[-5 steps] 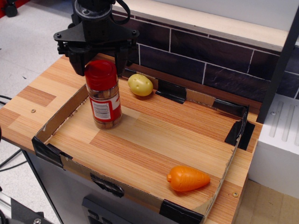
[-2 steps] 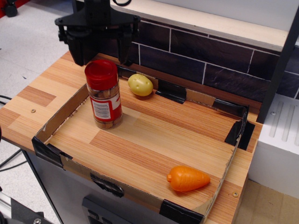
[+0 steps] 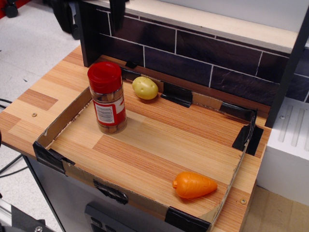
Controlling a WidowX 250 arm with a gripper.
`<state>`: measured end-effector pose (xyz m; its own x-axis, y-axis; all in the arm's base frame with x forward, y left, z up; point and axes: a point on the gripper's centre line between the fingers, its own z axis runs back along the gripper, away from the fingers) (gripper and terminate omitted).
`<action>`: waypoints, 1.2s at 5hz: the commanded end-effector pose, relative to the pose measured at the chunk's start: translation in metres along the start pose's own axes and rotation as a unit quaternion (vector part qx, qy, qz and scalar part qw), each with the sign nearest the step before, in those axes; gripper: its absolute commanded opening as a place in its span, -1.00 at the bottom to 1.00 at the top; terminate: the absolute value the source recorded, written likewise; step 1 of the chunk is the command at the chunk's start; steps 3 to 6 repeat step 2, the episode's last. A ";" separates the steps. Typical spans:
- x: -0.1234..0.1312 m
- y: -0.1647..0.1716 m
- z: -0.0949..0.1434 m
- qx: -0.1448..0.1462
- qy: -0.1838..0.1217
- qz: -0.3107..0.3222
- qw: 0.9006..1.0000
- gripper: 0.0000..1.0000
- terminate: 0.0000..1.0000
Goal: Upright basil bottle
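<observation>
Where it stands, basil bottle (image 3: 107,97): long axis vertical, red cap uppermost — directly below gripper (image 3: 90,12), whose fingertips alone show, spread apart, holding nothing.

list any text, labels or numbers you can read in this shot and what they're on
No text here can be read.
basil bottle: its red-and-white label shows a barcode-like block, but the print is too small and blurred to read.
yellow toy vegetable: no markings visible.
orange toy carrot: no markings visible.
</observation>
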<state>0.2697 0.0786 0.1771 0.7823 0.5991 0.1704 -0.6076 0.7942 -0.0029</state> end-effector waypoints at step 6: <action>0.002 0.003 0.037 -0.009 0.019 0.006 1.000 1.00 1.00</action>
